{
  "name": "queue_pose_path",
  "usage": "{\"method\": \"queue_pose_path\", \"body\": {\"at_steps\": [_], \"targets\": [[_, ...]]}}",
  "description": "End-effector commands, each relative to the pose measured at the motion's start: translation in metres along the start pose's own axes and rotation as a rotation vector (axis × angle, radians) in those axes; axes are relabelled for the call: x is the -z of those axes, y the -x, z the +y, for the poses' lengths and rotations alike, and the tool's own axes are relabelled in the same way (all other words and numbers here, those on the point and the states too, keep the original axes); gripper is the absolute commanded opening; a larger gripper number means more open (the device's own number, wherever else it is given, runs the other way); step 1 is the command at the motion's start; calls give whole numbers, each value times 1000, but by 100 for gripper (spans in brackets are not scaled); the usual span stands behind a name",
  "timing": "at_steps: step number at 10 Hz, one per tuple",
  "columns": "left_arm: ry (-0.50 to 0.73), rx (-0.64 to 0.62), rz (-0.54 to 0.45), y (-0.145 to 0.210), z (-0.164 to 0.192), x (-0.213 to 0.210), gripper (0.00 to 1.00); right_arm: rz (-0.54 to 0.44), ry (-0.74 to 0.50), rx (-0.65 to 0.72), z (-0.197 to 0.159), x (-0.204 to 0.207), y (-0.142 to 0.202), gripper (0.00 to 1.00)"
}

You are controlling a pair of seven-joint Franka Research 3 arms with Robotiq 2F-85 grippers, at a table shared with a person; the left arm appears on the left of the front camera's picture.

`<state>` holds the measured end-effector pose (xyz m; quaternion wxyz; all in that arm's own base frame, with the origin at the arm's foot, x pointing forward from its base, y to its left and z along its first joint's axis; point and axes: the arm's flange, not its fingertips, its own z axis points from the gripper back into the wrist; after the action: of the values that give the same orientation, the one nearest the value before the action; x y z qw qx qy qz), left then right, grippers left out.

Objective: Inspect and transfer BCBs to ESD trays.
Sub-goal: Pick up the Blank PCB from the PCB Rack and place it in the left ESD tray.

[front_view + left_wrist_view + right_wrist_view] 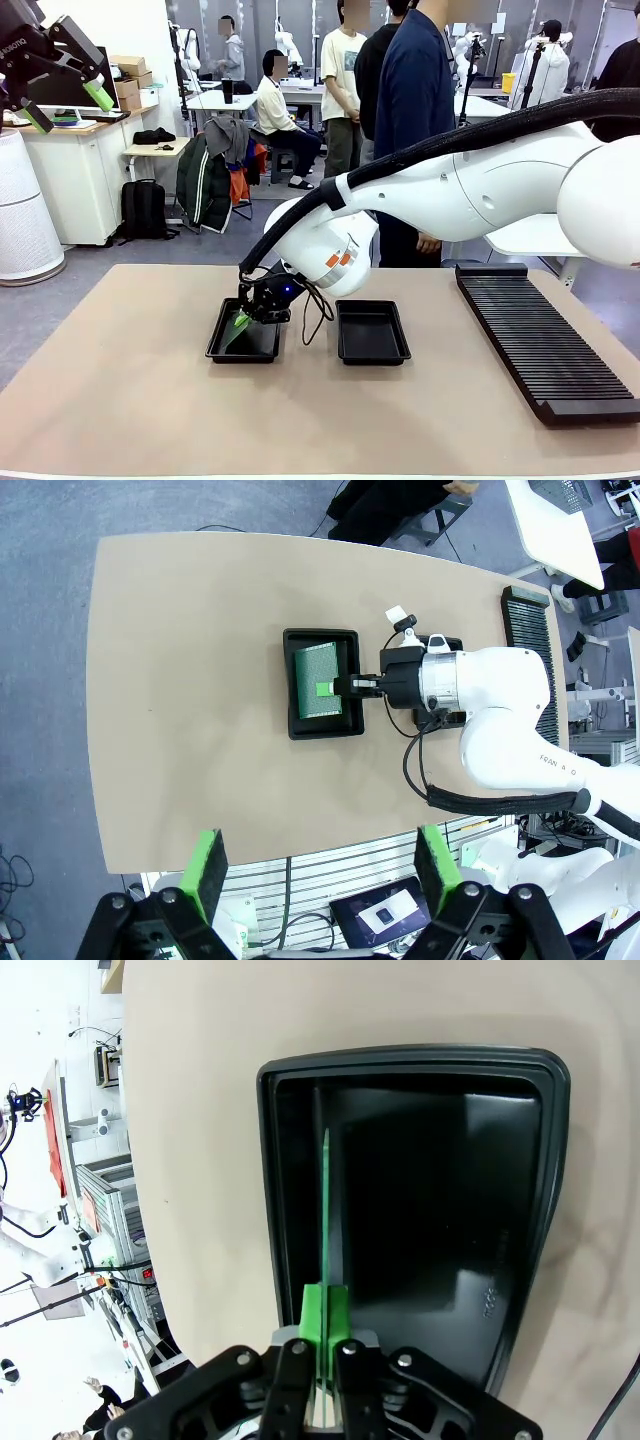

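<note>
A pale-green BCB [236,328] stands tilted in the left ESD tray [216,347], low end near the tray's floor. My right gripper [246,317] is shut on the board's edge from the right. From above, the BCB [318,670] lies over the tray [320,732] with my right gripper [326,688] at its edge. In the right wrist view the BCB [326,1200] shows edge-on between the pads of my right gripper [326,1312], inside the tray [555,1160]. The second ESD tray [372,335] holds nothing. High at the far left, my left gripper [68,105] hangs open, and its own view shows my left gripper [320,880] with nothing between the fingers.
A long black ribbed rack [545,340] lies along the table's right side, also seen as the rack [525,630] from above. A person in a dark jacket [410,100] stands at the table's far edge. The near and left parts of the table are bare.
</note>
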<state>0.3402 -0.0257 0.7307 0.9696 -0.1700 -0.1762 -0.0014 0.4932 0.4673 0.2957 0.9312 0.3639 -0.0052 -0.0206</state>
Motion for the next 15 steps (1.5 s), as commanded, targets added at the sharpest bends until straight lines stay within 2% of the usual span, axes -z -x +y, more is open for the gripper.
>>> {"method": "queue_pose_path", "body": {"at_steps": [1,2,3,4,5,6,7,8,9,12,15], "targets": [[4,-8,2,2,1,2,100,-14,32,8,6,-4,2,21],[4,-8,2,2,1,2,100,-17,45,20,6,-7,3,28],[4,-8,2,2,1,2,100,-12,71,20,8,-10,5,41],[4,-8,2,2,1,2,100,-12,87,15,11,-12,6,48],[4,-8,2,2,1,2,100,-7,125,13,16,-17,8,61],[4,-8,2,2,1,2,100,-3,167,13,22,-22,8,67],[4,-8,2,2,1,2,100,4,219,10,30,-29,8,79],[4,-8,2,2,1,2,100,6,275,13,35,-34,8,85],[4,-8,2,2,1,2,100,1,331,15,43,-42,9,98],[4,-8,2,2,1,2,100,34,483,6,65,-75,19,100],[4,-8,2,2,1,2,100,52,556,7,77,-93,22,100]]}}
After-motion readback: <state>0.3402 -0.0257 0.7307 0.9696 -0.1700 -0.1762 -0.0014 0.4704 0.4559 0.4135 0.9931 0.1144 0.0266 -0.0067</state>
